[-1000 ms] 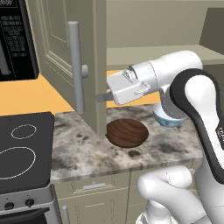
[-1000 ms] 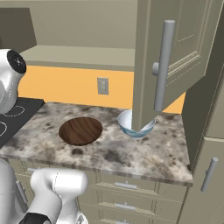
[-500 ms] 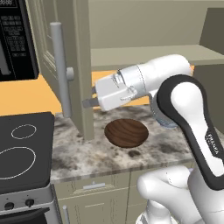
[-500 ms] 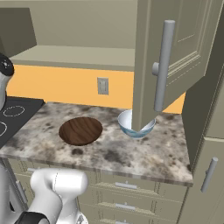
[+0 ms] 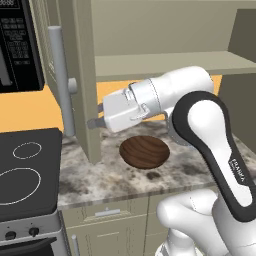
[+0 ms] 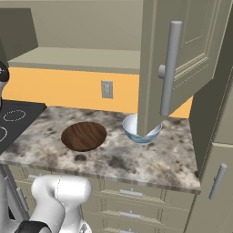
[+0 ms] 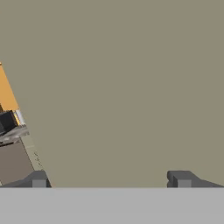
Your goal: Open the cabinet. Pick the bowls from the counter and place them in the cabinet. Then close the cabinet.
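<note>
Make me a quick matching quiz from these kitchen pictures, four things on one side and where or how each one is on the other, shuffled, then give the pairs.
Things:
1. wooden bowl
2. blue and white bowl
3. gripper
4. stove top

Descriptions:
A. jaws open, at the inner side of the left cabinet door
B. black with white rings, left of the counter
C. partly hidden behind the right cabinet door
D. in the open on the counter, nearer the stove

Pairs: 1-D, 2-C, 3-A, 4-B

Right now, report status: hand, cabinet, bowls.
Hand open, empty, against the left cabinet door. Both doors swung open. Wooden bowl and white-blue bowl on the counter; right door overhangs the white-blue one.
</note>
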